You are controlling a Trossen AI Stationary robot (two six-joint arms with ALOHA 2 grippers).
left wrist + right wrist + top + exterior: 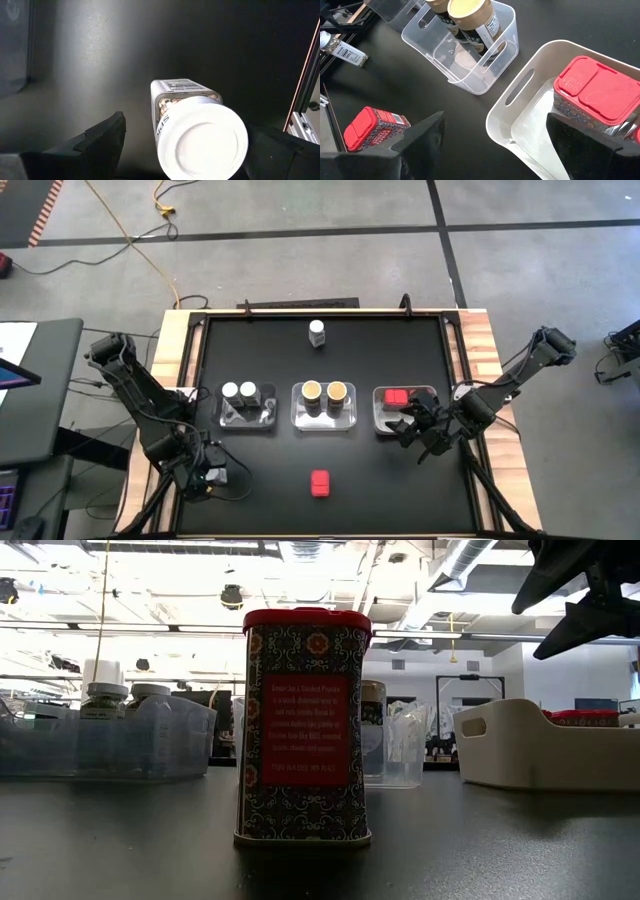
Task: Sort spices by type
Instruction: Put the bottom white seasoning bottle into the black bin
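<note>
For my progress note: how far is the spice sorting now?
Done: two white-capped jars in the left tray, two tan-topped jars in the middle tray, two red packets in the right tray. In hand: the left pincer stands open around a third jar; the right pincer hangs open by the right tray. Left: that jar, the far jar, the loose red packet.

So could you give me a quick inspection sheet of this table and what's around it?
Surface: black tabletop, wooden edges.
Job's things: two white-capped jars in left tray, two tan-topped jars in middle tray, two red packets in right tray; loose white-capped jar, loose red packet.
Clutter: nothing seen.
Grippers: left gripper fingers open around another white-capped jar; right gripper open over right tray.
Cables: yellow cable on floor.
Surroundings: taped floor.
</note>
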